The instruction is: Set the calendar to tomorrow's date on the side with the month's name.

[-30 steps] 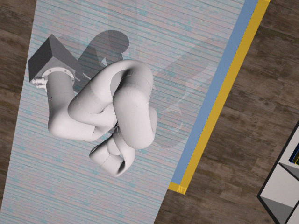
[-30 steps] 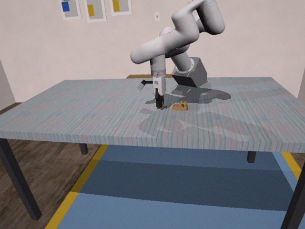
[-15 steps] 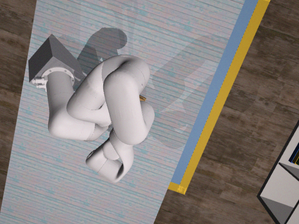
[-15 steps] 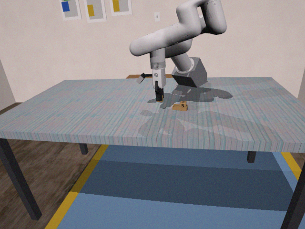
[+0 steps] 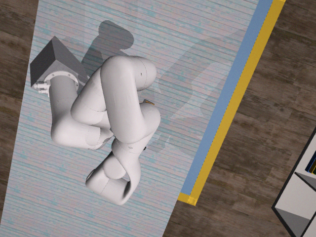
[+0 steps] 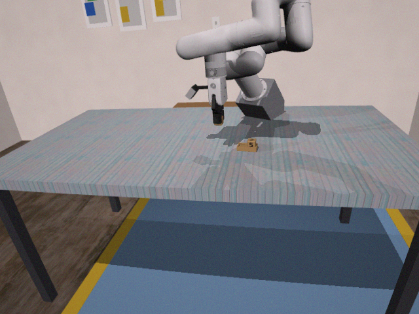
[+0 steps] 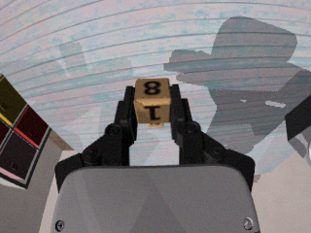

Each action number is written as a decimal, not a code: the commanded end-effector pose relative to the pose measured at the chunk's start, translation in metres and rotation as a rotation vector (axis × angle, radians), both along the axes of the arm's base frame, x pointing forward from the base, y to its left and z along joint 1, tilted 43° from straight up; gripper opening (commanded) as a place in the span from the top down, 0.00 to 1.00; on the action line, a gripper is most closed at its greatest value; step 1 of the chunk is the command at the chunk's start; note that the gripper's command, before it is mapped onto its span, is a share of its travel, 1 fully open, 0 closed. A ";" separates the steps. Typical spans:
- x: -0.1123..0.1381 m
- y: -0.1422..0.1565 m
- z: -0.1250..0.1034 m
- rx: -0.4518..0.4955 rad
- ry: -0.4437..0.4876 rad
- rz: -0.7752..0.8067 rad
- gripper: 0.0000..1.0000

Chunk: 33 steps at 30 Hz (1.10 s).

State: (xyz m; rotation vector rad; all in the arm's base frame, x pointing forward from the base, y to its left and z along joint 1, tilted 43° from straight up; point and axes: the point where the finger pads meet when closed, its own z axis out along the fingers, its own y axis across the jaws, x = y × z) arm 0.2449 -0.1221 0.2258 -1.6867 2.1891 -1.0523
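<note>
My gripper [image 7: 153, 96] is shut on a wooden digit cube [image 7: 154, 100] and holds it well above the table. In the wrist view the cube shows an 8 on one face and a 1 on the face towards the camera. In the exterior view the gripper [image 6: 217, 118] hangs above the table, left of and behind the wooden tray [image 6: 247, 146]. The tray lies flat on the table with one cube [image 6: 251, 143] standing in its right half, showing a 5. In the overhead view the arm hides the gripper and most of the tray; only a corner of the tray [image 5: 148, 101] shows.
The arm's grey base block [image 6: 260, 103] stands on the table behind the tray. A shelf [image 5: 298, 188] stands on the floor off to one side of the table. A dark panel of coloured squares [image 7: 18, 135] shows at the left edge of the wrist view.
</note>
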 end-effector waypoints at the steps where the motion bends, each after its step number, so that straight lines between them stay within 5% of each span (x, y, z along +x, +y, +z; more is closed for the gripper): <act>1: -0.001 0.001 0.002 0.000 0.000 0.001 0.73; 4: 0.000 0.005 0.002 0.000 0.000 0.001 0.73; 14: 0.023 0.085 -0.013 0.005 -0.003 -0.006 0.73; 33: 0.025 0.084 -0.016 0.005 -0.004 -0.006 0.73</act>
